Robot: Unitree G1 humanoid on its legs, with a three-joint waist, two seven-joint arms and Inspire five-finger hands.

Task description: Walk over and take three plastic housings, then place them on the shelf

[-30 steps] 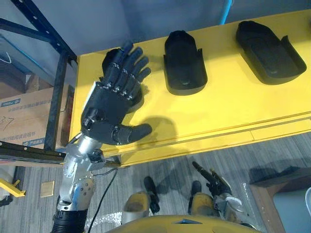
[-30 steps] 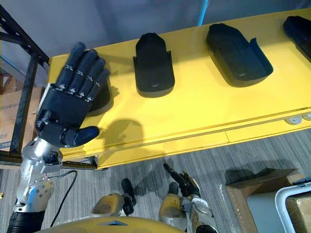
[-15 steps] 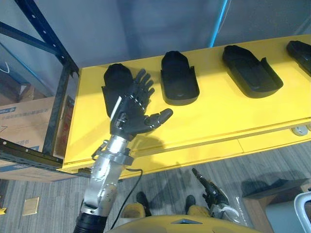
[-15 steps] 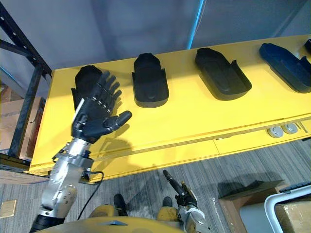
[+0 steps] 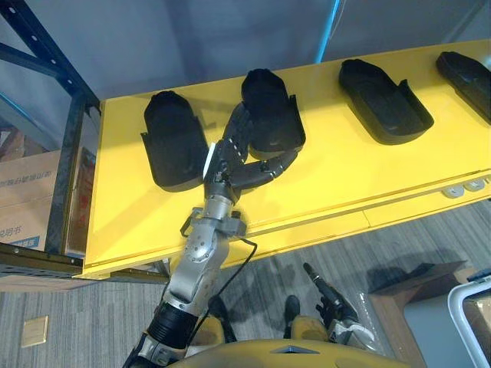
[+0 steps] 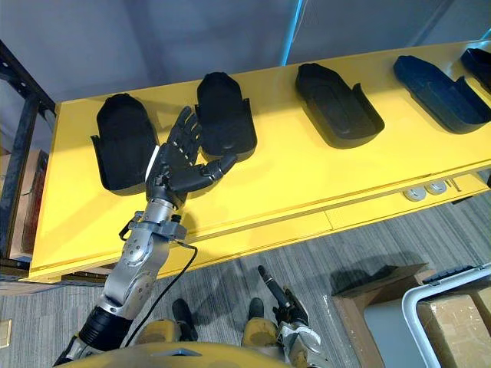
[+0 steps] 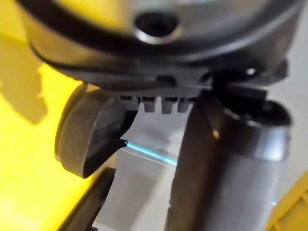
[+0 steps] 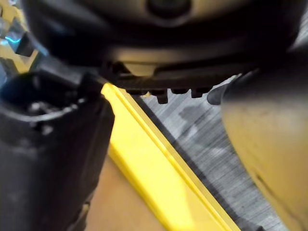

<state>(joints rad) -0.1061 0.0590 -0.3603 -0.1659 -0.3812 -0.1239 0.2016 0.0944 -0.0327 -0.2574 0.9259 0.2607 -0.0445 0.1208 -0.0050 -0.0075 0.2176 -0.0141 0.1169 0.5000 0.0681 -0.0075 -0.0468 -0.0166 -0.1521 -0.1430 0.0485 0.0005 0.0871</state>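
Where the right eye view reaches further, a fifth housing shows.

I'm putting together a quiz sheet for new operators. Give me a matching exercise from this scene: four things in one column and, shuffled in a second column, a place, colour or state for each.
Column 1
1. left hand
2. leftmost housing
3. fourth housing from the left
4. two round discs

Column 2
A. dark blue
B. silver, on the front ledge of the yellow table
C. open, fingers straight
D. black, nearest the table's left end

Pairs: 1-C, 2-D, 3-A, 4-B
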